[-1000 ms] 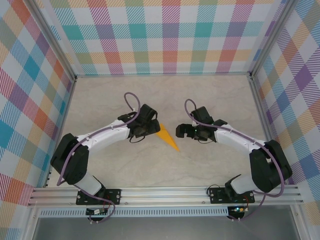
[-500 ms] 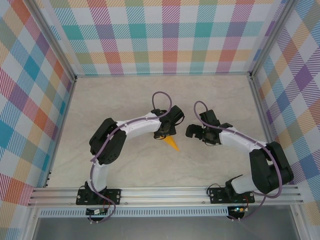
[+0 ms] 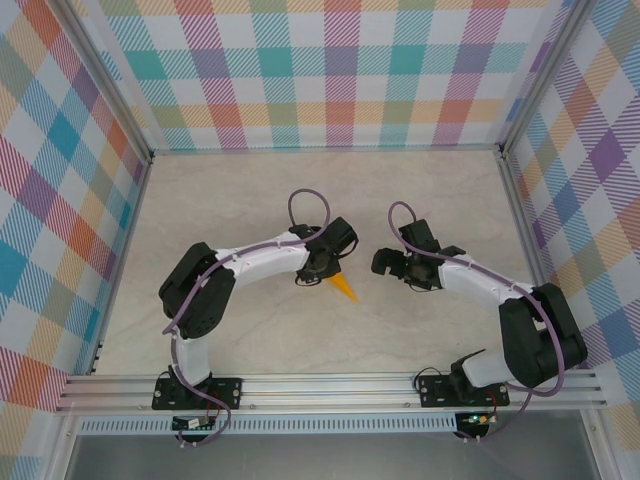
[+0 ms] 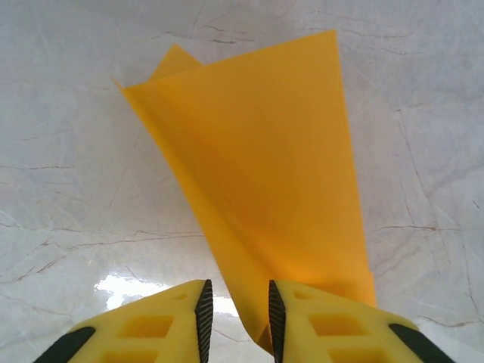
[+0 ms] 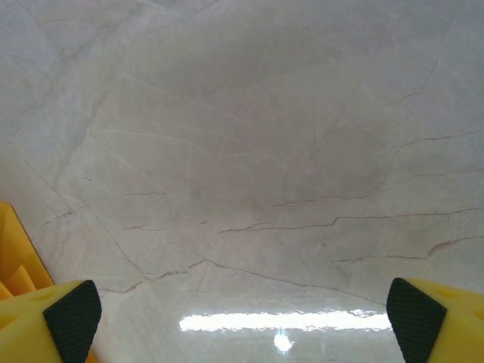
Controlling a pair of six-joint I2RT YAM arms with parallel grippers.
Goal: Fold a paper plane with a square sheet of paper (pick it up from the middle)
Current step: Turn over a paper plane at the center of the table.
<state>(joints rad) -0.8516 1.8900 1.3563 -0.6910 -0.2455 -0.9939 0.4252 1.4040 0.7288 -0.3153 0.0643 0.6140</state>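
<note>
Overhead view: an orange paper wedge (image 3: 346,289) lies on the pale marble table (image 3: 230,200), near the middle and between the two arms. The part that shows is a sharp tip. It points toward the near-right, so the long axis runs on a diagonal from under the left gripper (image 3: 327,272) down to that tip. The left gripper hangs over the wedge's other end and hides it. The right gripper (image 3: 381,263) sits just to the right, apart from the paper, with its fingers turned toward the left arm.

Left wrist view: the orange paper wedge (image 4: 265,174) stretches away from the camera. Its broad end is far off, and it narrows toward the left gripper (image 4: 236,314), with the long axis leaning slightly left as it goes away. A second layer peeks out at the far left corner. The yellow fingers (image 4: 170,321) are drawn close together with a narrow gap between the black pads. The paper's narrow end sits in that gap, against the right-hand pad. A sliver of bright table shows between the paper and the left-hand pad, so the fingers straddle the paper but are not clamped on it.

Right wrist view: the right gripper (image 5: 243,318) has its pads (image 5: 73,316) at the two bottom corners, spread as wide as they go. Bare marble lies between them, and they hold nothing. A small piece of the orange paper wedge (image 5: 10,253) shows at the left edge, just beyond the left-hand finger.
</note>
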